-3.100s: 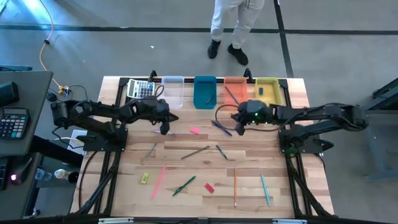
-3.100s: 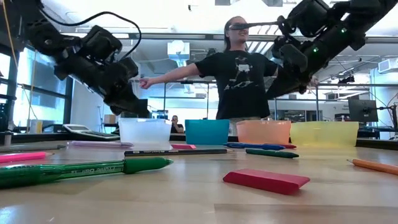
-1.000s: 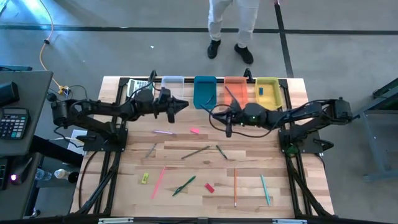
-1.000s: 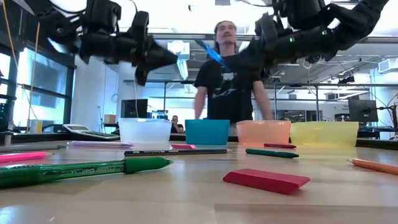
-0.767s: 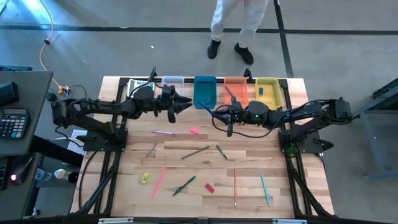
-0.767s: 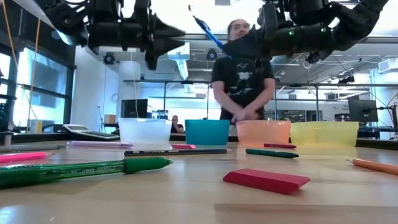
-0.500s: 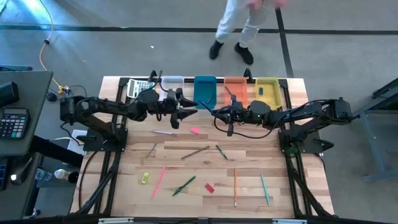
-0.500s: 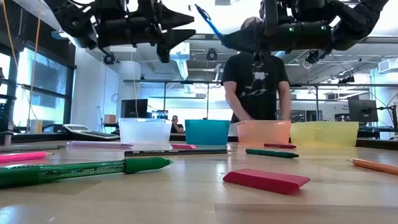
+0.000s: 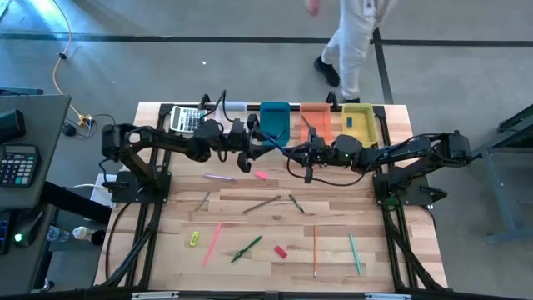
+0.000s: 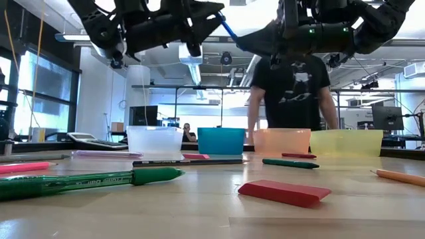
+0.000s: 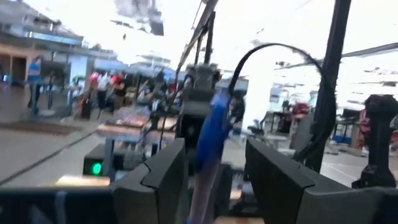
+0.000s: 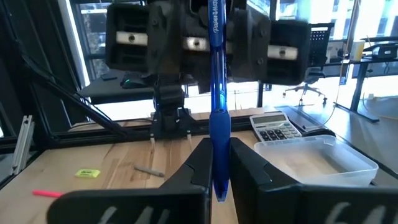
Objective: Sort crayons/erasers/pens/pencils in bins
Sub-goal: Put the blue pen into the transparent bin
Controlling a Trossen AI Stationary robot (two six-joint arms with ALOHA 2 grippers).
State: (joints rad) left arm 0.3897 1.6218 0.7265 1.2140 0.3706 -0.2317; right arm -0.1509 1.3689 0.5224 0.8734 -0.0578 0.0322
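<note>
My right gripper (image 12: 217,163) is clamped on a blue pen (image 12: 216,93), held up in the air above the table (image 9: 333,250), in front of the blue bin (image 9: 274,122). My left gripper (image 11: 214,168) faces it, fingers partly open around the pen's far end.

A grey keypad calculator (image 9: 188,119) lies at the upper left corner of the wooden table (image 9: 333,275), just left of the tray row. A second calculator (image 9: 17,164) rests on a dark side desk (image 9: 42,117) at the left edge of the high view. A yellow cable (image 9: 65,42) runs across the grey floor (image 9: 166,67) at the upper left. A person (image 9: 354,42) in light trousers and dark shoes stands beyond the table's far edge, at the top centre-right of the high view. In the low view the same person (image 10: 292,86) wears a dark printed T-shirt and appears at centre-right, behind the trays. A monitor (image 10: 387,118) stands at the right of the room background.
</note>
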